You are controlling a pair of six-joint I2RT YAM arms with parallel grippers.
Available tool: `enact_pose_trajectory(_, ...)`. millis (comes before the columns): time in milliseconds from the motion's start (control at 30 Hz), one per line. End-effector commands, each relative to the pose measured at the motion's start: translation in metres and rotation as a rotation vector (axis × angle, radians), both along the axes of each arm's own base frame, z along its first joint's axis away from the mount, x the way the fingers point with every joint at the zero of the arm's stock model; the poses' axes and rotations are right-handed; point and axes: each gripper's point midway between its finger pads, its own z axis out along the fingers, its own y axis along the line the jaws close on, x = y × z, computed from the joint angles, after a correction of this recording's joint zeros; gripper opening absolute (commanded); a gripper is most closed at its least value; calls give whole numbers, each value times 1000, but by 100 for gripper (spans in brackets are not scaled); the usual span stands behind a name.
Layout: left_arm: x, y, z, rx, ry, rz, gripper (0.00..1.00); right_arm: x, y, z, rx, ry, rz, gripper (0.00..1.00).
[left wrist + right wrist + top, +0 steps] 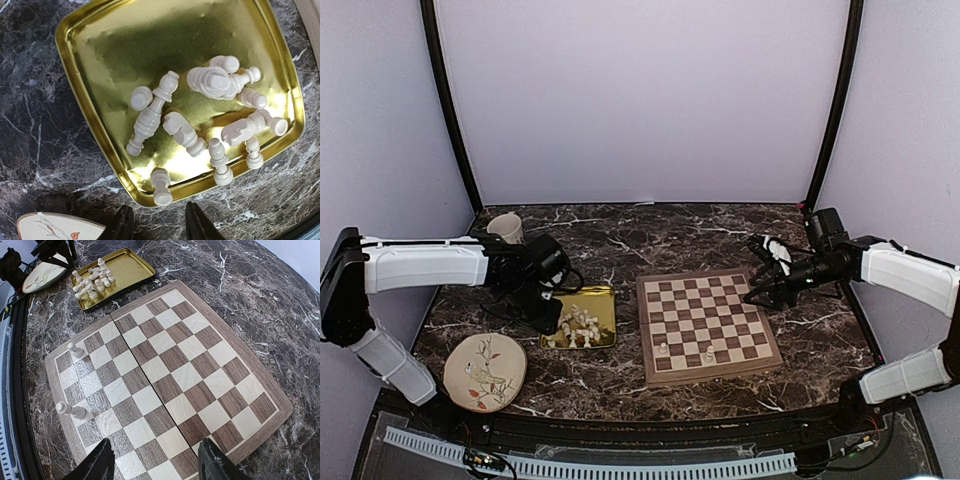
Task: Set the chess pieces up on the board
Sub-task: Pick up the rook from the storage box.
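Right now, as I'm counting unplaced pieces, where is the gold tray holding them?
In the top view, the gold tray sits left of the board, beyond the bird plate, the left gripper at its left edge.

Two cream chess pieces [75,350] stand on the board [170,375]; others lie jumbled in a gold tray [100,45].

Pale lilac walls [640,100] enclose a dark, white-veined marble table [620,235], with black, perhaps metal, corner poles [450,110].
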Motion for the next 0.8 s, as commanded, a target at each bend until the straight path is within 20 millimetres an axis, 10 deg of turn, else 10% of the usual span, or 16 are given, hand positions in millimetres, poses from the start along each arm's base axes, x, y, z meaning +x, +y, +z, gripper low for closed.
enact_pose_trajectory(0,-12,6,-15,32,81,13,37,2,-1,4,-1,-8,-3,57)
enact_pose_trajectory(767,-4,-3,-33,59,106,-19,7,2,-3,1,-11,-7,-6,57)
